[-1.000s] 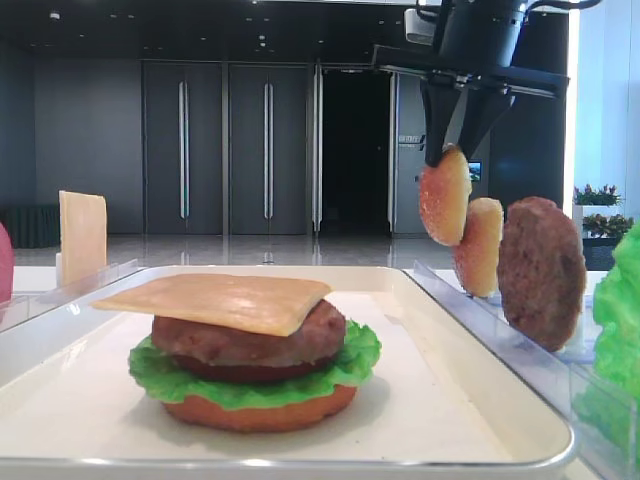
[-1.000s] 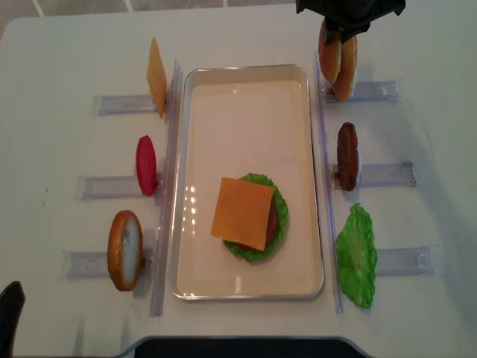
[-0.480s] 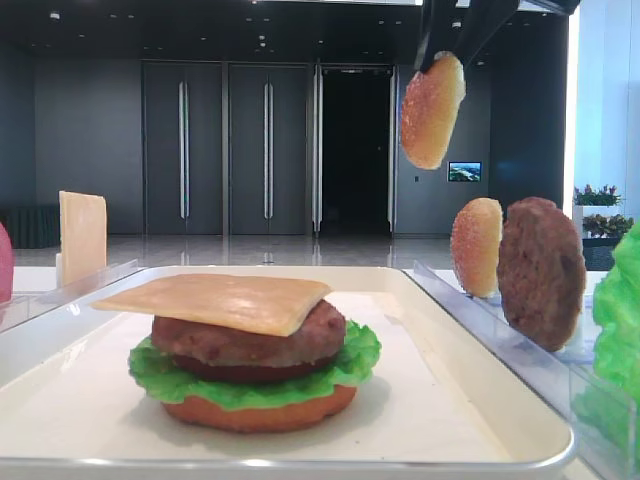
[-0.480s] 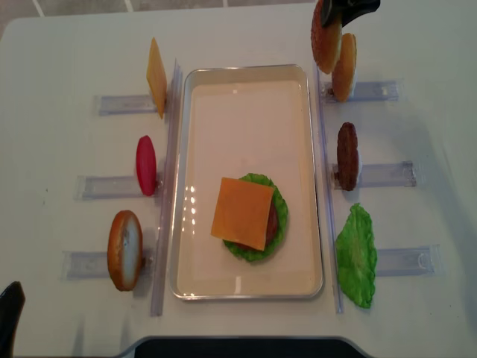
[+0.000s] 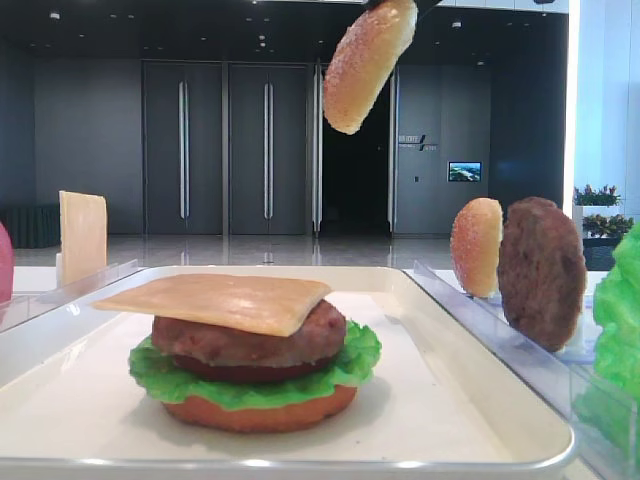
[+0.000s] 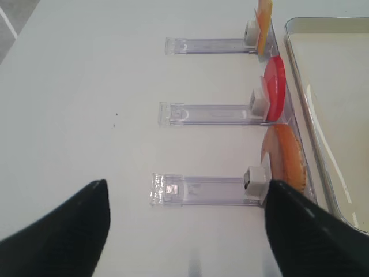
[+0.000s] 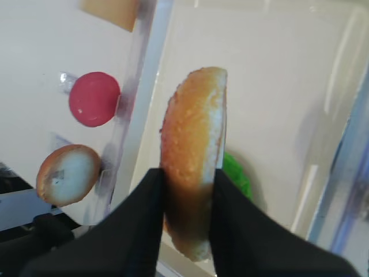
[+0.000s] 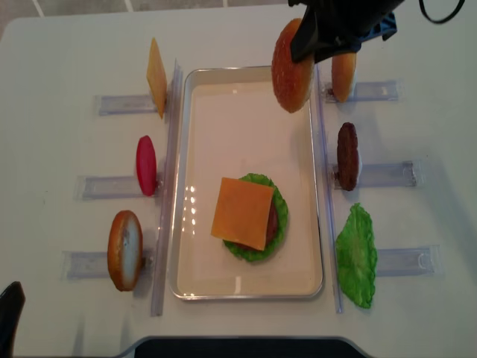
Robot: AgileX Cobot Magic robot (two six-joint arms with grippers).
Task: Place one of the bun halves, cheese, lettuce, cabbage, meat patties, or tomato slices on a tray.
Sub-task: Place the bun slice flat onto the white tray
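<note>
My right gripper (image 8: 313,41) is shut on the speckled golden-brown top bun (image 8: 291,66), which it holds on edge high over the far right part of the white tray (image 8: 246,294). In the right wrist view the black fingers (image 7: 138,219) clamp both faces of the bun (image 7: 193,138). On the tray stands a stack: flat bottom bun (image 5: 260,412), lettuce (image 5: 160,375), meat patty (image 5: 250,340) and a cheese slice (image 8: 242,212) on top. My left gripper (image 6: 187,231) hovers open over bare table, left of the racks, with nothing in it.
Clear racks flank the tray. On the left stand a cheese slice (image 8: 156,77), a red tomato slice (image 8: 146,165) and a bun half (image 8: 124,249). On the right are another bun half (image 8: 343,74), a patty (image 8: 347,156) and a lettuce leaf (image 8: 356,255).
The right gripper has lifted the top bun off the far right rack and carried it up and to the left, over the tray. The left arm has not moved.
</note>
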